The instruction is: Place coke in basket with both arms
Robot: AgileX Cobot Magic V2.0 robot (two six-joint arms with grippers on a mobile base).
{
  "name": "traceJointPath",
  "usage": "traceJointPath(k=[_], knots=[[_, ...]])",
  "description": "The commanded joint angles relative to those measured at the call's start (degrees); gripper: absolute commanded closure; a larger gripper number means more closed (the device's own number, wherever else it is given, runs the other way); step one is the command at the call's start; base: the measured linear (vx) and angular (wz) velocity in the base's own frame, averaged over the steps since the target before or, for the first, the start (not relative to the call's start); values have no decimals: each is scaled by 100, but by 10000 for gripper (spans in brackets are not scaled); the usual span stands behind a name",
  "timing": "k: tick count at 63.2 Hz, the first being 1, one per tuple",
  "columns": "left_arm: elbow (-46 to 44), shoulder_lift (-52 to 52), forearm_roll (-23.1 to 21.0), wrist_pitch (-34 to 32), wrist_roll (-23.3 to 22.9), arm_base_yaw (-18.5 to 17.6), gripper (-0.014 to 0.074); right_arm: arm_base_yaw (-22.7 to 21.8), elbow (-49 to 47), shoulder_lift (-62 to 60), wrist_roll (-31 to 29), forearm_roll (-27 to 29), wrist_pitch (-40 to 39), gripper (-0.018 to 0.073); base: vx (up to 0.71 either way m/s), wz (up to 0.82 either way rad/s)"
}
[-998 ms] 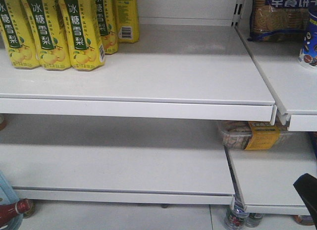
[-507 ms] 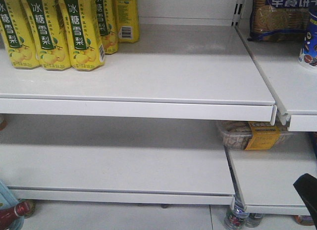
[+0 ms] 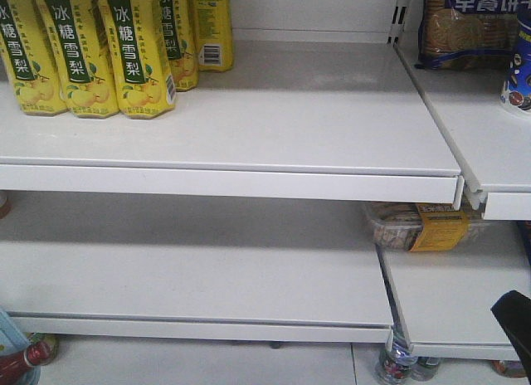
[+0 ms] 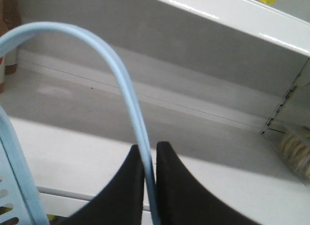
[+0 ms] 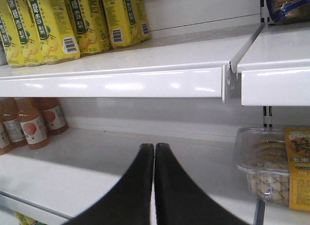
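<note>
The coke bottle (image 3: 18, 362), dark with a red label, lies tilted at the bottom left corner of the front view, inside the light blue basket (image 3: 8, 331), of which only an edge shows. My left gripper (image 4: 149, 146) is shut on the basket's thin blue handle (image 4: 116, 65), which arches up and to the left; the basket's slotted wall (image 4: 19, 181) is at the lower left. My right gripper (image 5: 154, 146) is shut and empty, in front of the lower shelf. A black part of the right arm (image 3: 514, 327) shows at the front view's bottom right.
Yellow pear-drink cartons (image 3: 83, 53) stand on the upper shelf (image 3: 315, 111) at the left. A clear box of biscuits (image 5: 271, 167) sits on the lower right shelf. Orange drink bottles (image 5: 34, 128) stand at the lower shelf's left. Water bottles (image 3: 398, 360) are under the shelf.
The basket edge and coke bottle at the front view's bottom left have sunk slightly down and left. The right arm has not moved.
</note>
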Motion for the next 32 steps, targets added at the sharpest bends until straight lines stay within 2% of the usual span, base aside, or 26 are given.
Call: traceJointPath(k=[1,14,23,32], knots=[[25,-142,206,-872,215,8,601,2,-156,49,2,-122,129,564,0,0],[18,-142,679,-889,214,8,601,2,-156,49,2,-122,129,564,0,0],[18,-142,679,-889,214,46,601,2,-156,49,1,-122,124,564,0,0],[18,-142,679,-895,214,354,601,2,-156,49,1,-122,129,564,0,0]])
